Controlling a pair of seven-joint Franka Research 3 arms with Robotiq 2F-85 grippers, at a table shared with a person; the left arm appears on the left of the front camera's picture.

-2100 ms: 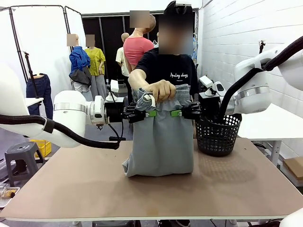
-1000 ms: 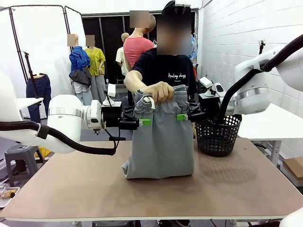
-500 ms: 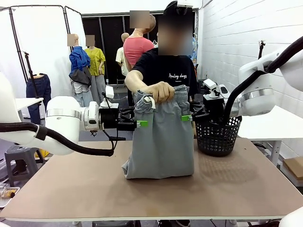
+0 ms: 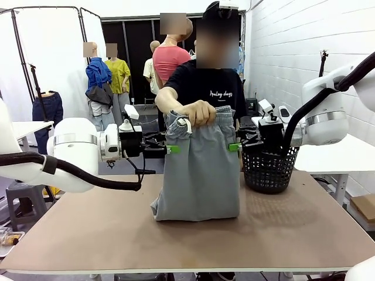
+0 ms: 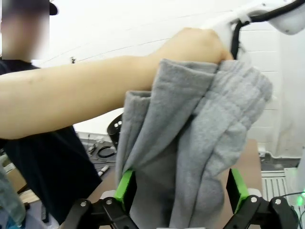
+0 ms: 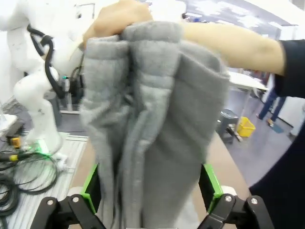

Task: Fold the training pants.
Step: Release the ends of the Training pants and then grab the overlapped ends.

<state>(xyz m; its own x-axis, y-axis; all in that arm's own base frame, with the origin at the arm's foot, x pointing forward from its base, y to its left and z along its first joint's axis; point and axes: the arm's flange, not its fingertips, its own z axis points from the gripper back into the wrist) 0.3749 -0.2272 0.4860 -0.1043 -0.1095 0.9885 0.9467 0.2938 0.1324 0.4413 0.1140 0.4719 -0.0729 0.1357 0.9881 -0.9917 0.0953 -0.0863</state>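
— At mid-left of the front view, what are the left jaws doing?
— Spread wide, holding nothing. One green pad [image 4: 173, 149] sits just at the left edge of the training pants [image 4: 199, 170], which hang mid-frame from the person's hand [image 4: 199, 112], hem on the table [image 4: 88, 228].
— And on the right?
— The right jaws are equally wide and empty, at the pants' right edge, near the basket [image 4: 269, 170]. From each wrist, bunched cloth hangs between the pads.
— How should they take it?
— I'd get each side's folds fully between the pads, level, just under the waistband, before closing.
— Anything changed from a moment ago?
— Both pairs stood further in over the pants' front; they've drawn outward. Pants and hand haven't moved.
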